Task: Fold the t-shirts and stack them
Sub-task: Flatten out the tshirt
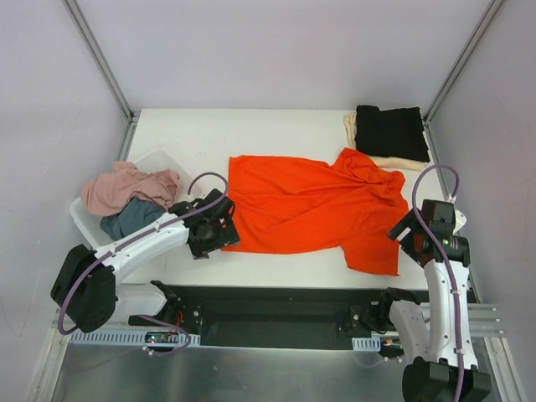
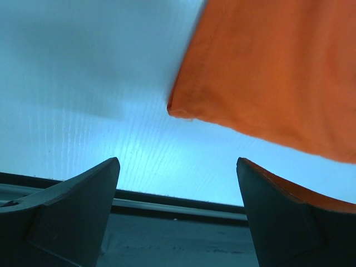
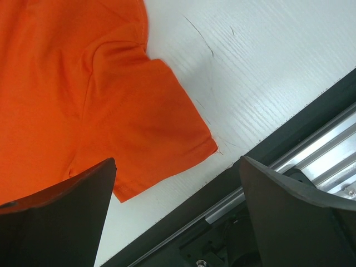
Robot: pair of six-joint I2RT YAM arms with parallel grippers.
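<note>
1. the table (image 1: 276,134) holds your whole job; you're roughly partway.
2. the orange-red t-shirt (image 1: 310,209) lies spread flat mid-table, unfolded; i judge it the one in hand.
3. the white tub (image 1: 84,224) at the left holds a pink t-shirt (image 1: 126,188) and a grey-blue t-shirt (image 1: 130,219), both crumpled and left to do.
4. done: a folded black t-shirt (image 1: 391,132) stacked on a cream t-shirt (image 1: 349,126), far right corner.
5. your left gripper (image 2: 177,161) is released at the hem corner; your right gripper (image 3: 177,160) is released over the near sleeve.
</note>
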